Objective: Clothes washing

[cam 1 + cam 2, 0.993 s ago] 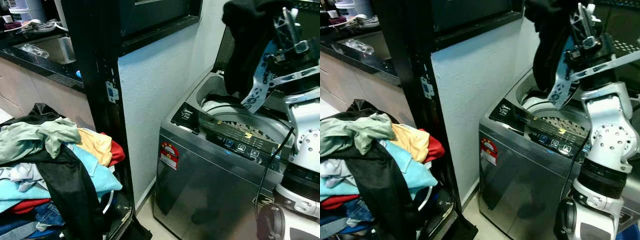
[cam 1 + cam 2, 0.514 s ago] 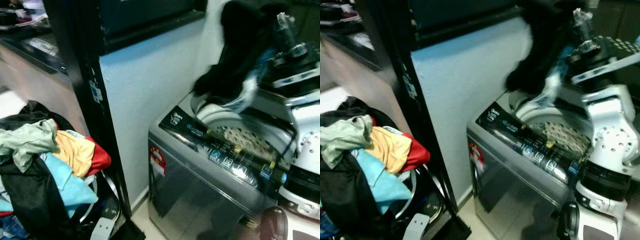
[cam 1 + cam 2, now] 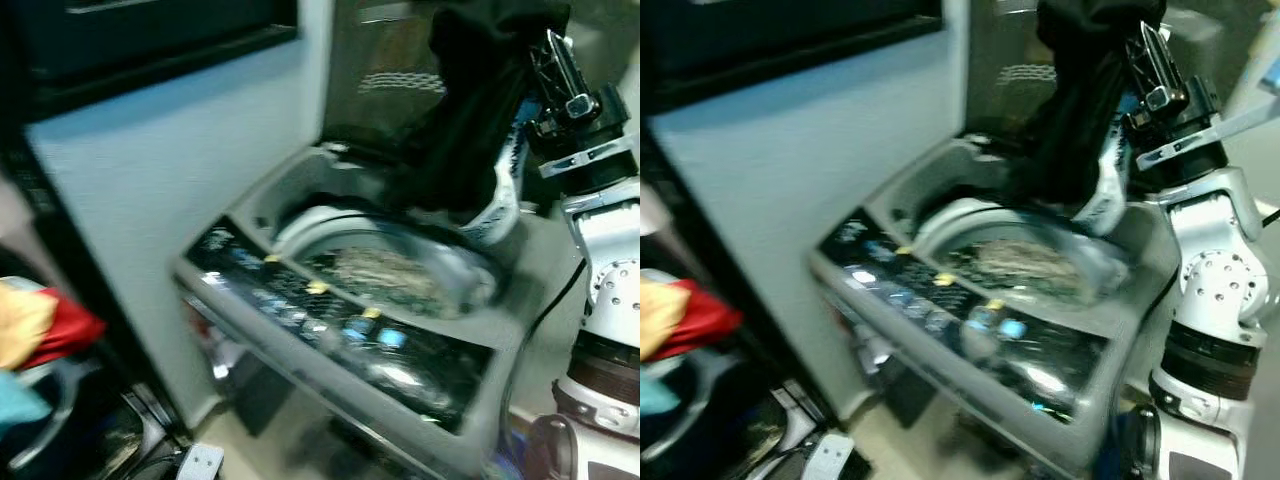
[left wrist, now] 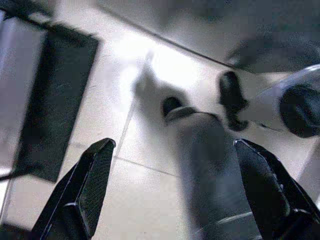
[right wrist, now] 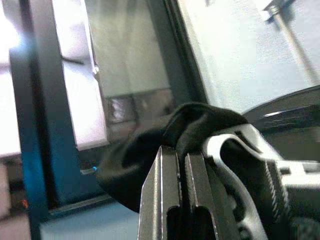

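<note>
1. The right end effector (image 3: 1145,60) was raised high over the far side of the top-loading washing machine (image 3: 330,360), its two black fingers (image 5: 175,200) pressed together on a black garment (image 3: 470,120). The height presumably let the hanging cloth clear the machine's rim.
2. The garment draped down from the clenched fingers, its lower end with a white-and-blue patterned part (image 3: 500,195) hanging just above the far edge of the tub opening. Judged from this, the load was being carried on toward the machine's right, not yet dropped.
3. The drum (image 3: 375,270) stood open, lid up at the back. Its perforated metal floor was visible, and no clothing could be made out inside through the blur.
4. The control panel (image 3: 330,330) ran along the machine's near edge.
5. A heap of laundry (image 3: 35,330), yellow and red pieces showing, lay beyond the machine's left side.
6. The left end effector (image 4: 175,200) hung idle over the tiled floor (image 4: 125,125), fingers spread apart and holding nothing.
</note>
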{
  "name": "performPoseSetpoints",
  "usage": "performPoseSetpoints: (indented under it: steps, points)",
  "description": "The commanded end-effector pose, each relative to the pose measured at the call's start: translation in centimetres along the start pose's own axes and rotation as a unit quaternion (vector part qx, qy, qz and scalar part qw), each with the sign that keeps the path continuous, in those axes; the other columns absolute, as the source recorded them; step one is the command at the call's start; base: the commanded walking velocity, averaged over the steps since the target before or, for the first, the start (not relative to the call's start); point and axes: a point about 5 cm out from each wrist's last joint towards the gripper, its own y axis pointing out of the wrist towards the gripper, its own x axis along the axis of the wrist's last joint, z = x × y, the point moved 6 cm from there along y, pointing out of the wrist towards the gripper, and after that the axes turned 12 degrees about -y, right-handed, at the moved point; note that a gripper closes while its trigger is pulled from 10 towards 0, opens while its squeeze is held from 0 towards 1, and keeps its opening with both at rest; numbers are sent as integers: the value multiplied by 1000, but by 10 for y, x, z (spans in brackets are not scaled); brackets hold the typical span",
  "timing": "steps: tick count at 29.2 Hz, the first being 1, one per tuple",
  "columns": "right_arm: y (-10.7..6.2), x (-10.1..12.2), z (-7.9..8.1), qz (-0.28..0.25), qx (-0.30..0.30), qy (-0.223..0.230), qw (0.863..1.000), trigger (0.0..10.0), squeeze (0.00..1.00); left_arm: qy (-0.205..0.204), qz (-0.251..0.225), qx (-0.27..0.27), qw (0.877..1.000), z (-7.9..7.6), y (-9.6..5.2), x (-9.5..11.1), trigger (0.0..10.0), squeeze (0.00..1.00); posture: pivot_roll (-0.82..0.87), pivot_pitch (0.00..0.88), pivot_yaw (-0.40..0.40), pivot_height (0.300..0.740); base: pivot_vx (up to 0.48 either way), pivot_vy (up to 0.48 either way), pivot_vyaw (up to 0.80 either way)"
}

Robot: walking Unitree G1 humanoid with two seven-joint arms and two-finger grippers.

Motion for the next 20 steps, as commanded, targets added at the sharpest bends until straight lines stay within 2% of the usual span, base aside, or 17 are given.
performPoseSetpoints:
  steps: [1,9,11,16,20]
  points:
    - [2,0,2,-1,4,-4,1000,10000,0,1,5,8,1000,6,-1,-3,10000,0,48,7,-25,740,0,0,-788]
    - [6,-12,1,29,-4,-22,999,10000,0,0,6,8,1000,6,-1,-4,10000,0,49,5,-27,740,0,0,-788]
    - [7,-23,7,52,7,-34,998,10000,0,1,7,8,1000,5,-1,-4,10000,0,47,5,-32,740,0,0,-788]
    - [7,-27,10,59,12,-37,997,10000,0,1,7,8,1000,5,-1,-5,10000,0,47,5,-33,740,0,0,-788]
    - [8,-39,22,80,34,-45,995,10000,0,-4,6,10,1000,4,-1,-5,10000,0,48,8,-33,740,0,0,0]
